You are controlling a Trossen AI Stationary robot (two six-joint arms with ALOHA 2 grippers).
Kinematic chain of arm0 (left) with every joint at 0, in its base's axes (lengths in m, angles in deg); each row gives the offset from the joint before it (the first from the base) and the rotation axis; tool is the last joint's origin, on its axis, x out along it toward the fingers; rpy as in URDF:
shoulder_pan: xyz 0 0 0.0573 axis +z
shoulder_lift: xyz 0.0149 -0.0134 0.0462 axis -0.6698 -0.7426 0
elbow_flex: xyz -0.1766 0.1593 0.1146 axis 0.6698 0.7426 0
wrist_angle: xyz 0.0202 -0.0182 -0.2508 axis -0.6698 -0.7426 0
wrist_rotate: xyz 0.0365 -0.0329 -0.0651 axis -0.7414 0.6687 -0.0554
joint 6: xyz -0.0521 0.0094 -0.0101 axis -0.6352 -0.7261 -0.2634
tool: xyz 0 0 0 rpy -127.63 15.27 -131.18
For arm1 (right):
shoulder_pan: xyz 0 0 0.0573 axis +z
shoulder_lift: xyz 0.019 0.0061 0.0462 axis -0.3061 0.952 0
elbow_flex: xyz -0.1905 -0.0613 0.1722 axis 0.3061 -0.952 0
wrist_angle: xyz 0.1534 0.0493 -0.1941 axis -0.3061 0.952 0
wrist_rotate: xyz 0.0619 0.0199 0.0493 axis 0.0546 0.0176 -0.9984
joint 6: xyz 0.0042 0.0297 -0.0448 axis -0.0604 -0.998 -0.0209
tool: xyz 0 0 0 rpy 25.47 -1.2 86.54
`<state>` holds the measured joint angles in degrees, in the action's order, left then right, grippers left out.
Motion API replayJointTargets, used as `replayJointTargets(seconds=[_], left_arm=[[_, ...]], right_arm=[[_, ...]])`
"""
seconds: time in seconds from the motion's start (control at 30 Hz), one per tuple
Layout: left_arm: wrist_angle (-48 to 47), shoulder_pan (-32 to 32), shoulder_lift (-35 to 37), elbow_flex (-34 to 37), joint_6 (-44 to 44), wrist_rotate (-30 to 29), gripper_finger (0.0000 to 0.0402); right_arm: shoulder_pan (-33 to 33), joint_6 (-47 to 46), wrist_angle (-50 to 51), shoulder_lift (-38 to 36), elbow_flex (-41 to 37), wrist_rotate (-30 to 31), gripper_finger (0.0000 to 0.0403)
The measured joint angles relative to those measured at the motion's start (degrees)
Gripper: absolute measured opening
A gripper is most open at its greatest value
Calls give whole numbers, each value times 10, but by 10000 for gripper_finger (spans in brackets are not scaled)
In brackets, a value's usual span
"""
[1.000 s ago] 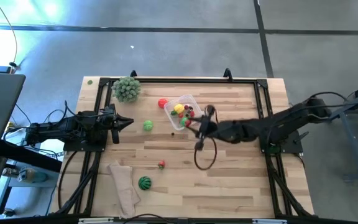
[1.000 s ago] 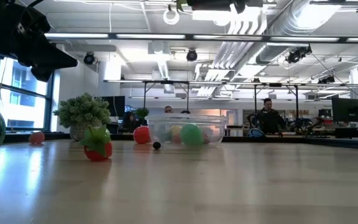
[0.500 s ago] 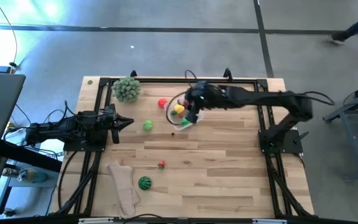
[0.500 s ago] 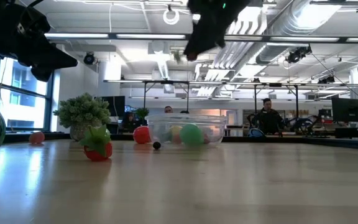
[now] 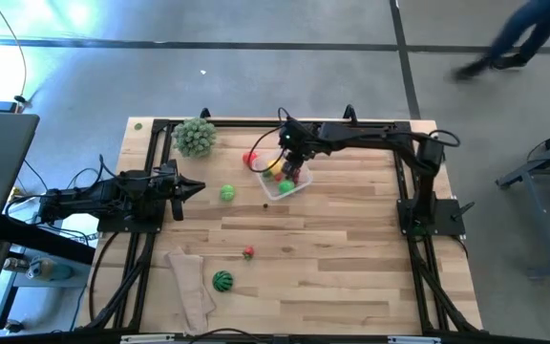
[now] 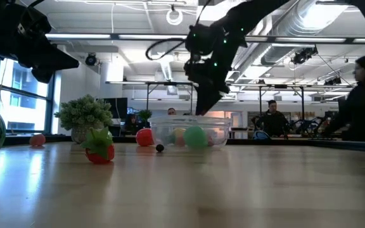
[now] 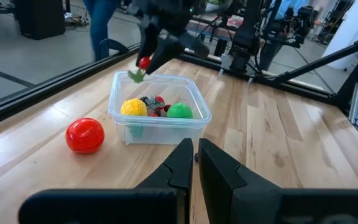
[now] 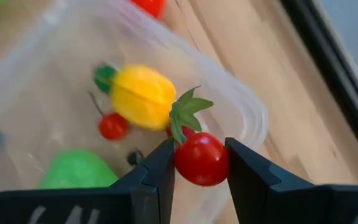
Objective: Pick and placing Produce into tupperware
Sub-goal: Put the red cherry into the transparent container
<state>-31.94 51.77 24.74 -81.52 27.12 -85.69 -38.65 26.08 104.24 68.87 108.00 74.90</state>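
- Desk [image 5: 351, 248]: pale wooden planks inside a black frame, carrying both arms and all the items
- Right arm: reaches from its base at the desk's right side across the far edge; its right gripper [image 8: 201, 163] hangs just above the tupperware, fingers clamped on a small red tomato [image 8: 201, 159] with a green leafy stem; in the left wrist view the tomato [image 7: 143, 62] is above the container's far rim, clear of it
- Left arm: is held raised at the desk's left side; its left gripper [image 7: 195, 157] has its fingers together with nothing between them, pointing toward the tupperware but well apart from it
- Leafy ball [image 5: 195, 136]: pale green, at the far left corner of the desk
- Beige cloth [image 5: 190, 287]: crumpled near the desk's front left edge
- Tupperware [image 7: 160, 127]: clear, square with rounded corners, on the far middle of the desk; it holds a yellow fruit [image 7: 133, 107], a green fruit [image 7: 179, 111] and small red and dark pieces
- Watermelon ball [image 5: 222, 281]: striped green, just beside the cloth, well apart from both grippers
- Red ball [image 7: 84, 135]: on the desk just beside the tupperware's outer wall
- Green ball [image 5: 227, 193]: between the left gripper and the tupperware
- Small red fruit [image 5: 247, 252]: near the watermelon ball
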Motion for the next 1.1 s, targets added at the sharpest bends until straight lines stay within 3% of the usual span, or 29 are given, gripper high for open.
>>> replayJointTargets(seconds=[0.47, 1.1], left_arm=[[0, 0, 0, 0, 0, 0, 17], [0, 0, 0, 0, 0, 0, 17]], right_arm=[[-14, 22, -7, 46, 0, -32, 103], [-17, 25, -9, 47, 0, -37, 121]])
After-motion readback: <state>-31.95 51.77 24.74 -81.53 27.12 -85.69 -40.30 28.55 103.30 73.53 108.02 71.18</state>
